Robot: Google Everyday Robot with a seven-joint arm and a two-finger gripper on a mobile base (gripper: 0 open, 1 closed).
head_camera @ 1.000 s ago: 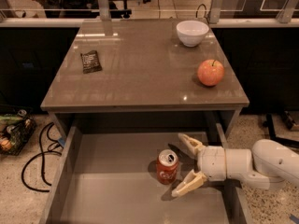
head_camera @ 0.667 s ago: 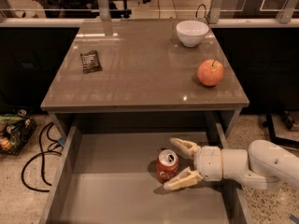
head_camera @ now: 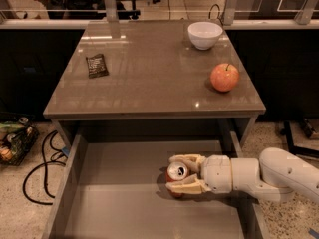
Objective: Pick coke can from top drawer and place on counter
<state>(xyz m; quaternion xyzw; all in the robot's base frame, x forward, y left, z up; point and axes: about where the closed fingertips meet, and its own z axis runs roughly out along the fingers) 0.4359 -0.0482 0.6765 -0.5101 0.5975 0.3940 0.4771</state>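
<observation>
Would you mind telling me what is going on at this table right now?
A robot arm reaches from the right into the open top drawer. Its gripper is closing its jaws on either side of the upright coke can, which appears to stand on the drawer floor, not yet lifted. The counter above holds an apple, a white bowl and a dark packet.

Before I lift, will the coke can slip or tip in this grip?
The coke can stands upright in the top drawer, the gripper closing on its sides, so it likely lifts without tipping. Its smooth round wall may slip or twist. Thin metal could dent if squeezed hard.
</observation>
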